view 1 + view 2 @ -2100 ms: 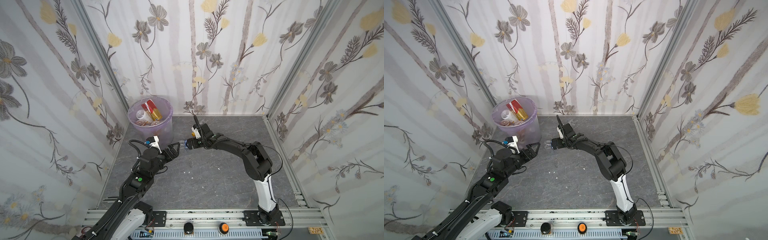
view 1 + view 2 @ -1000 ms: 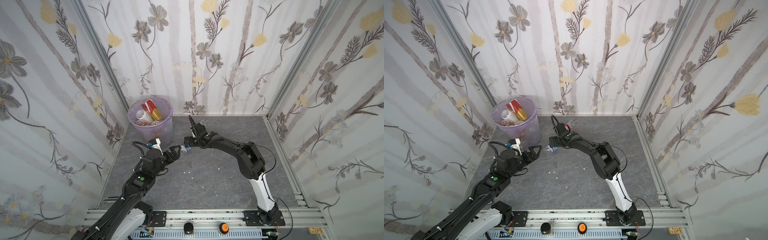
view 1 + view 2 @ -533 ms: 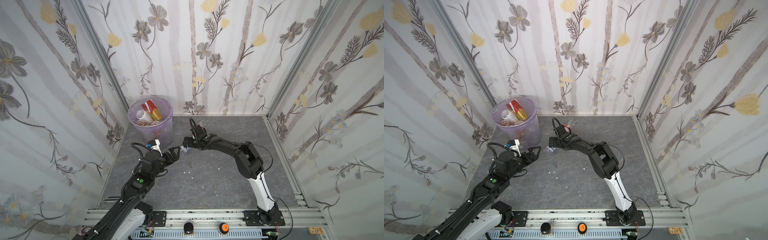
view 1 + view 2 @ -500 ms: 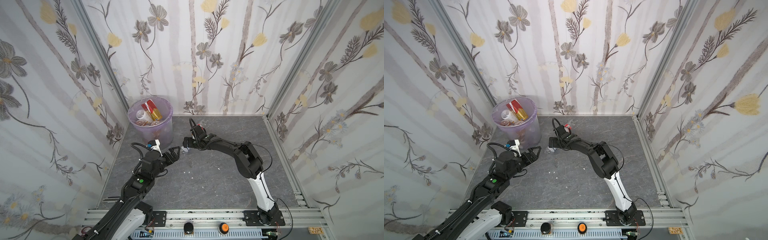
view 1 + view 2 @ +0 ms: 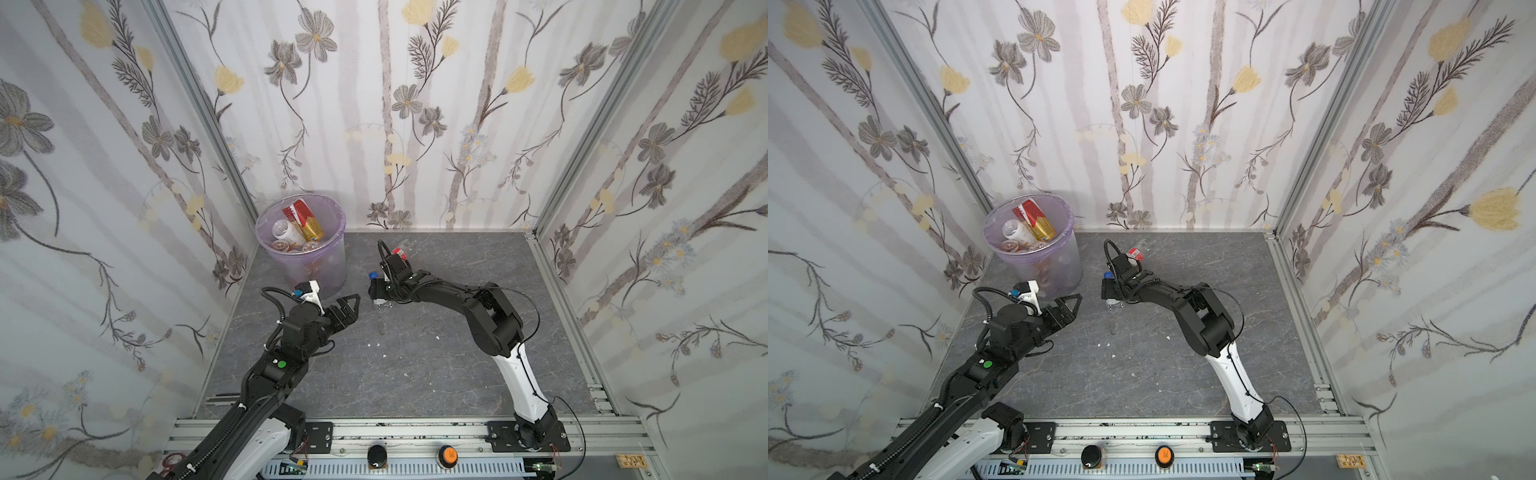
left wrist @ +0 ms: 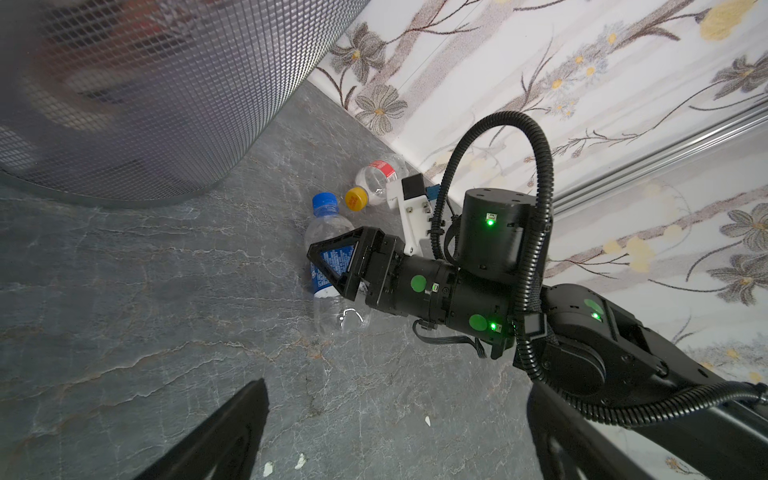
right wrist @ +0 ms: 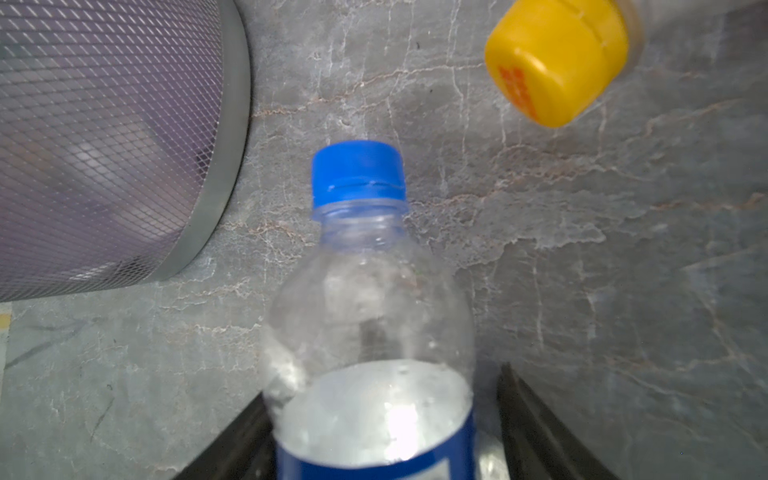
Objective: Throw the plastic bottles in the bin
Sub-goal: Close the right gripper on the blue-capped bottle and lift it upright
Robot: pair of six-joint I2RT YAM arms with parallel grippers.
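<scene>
Grey marbled tabletop [image 5: 415,365] fills the lower middle of both top views, walled by flowered panels.

The bin [image 5: 332,266] [image 5: 1059,270], round and pale purple, stands at the left centre of both top views, in the far left corner of the tabletop. It holds mixed rubbish, among it a red-and-gold container and a white-capped bottle [image 5: 280,229].

The right gripper [image 5: 377,293] [image 5: 1111,293] reaches to the middle of the frame, just right of the bin. In the left wrist view it [image 6: 328,268] sits astride the blue-labelled body of the blue-capped bottle [image 6: 338,320]. In the right wrist view that bottle [image 7: 370,311] rises from the bottom centre between two dark fingers [image 7: 232,440]. The jaws stand half closed and near both its sides; whether they press on it cannot be told. The bottle lies on its side on the tabletop, cap [image 5: 372,274] towards the back wall.

The left gripper [image 5: 355,306] [image 5: 1076,307] spreads wide and empty, just lower left of that bottle, apart from it and in front of the bin.

The yellow-capped bottle [image 6: 376,180] [image 7: 557,62], red-labelled [image 5: 400,252], lies just beyond the blue cap, near the back wall.
</scene>
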